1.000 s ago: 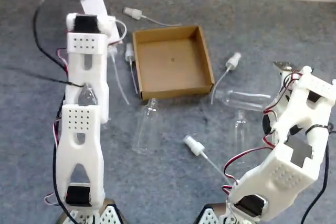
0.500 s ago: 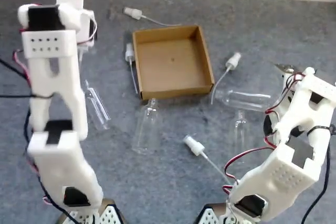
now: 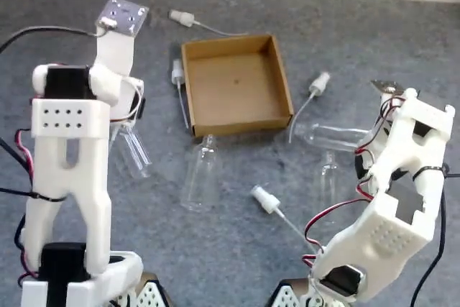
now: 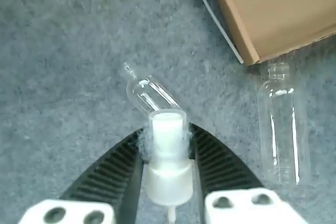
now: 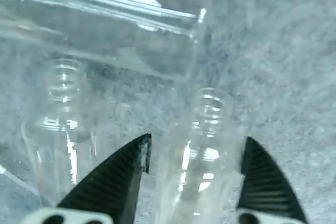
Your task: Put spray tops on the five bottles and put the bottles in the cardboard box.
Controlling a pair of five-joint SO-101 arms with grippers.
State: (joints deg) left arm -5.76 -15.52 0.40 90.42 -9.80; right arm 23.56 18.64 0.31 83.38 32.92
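Grey felt tabletop: my left claw (image 4: 167,132) is clamped on a spray top (image 4: 169,174), with a small bottle (image 4: 149,90) lying flat just ahead, long axis slanting away from the cardboard box (image 4: 273,9).

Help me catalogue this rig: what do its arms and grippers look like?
The left arm and right arm are white plastic with dot-perforated panels, slotted links and black servos; red, black and white wires trail along them. The left gripper and right gripper have black fingers on white mounts.
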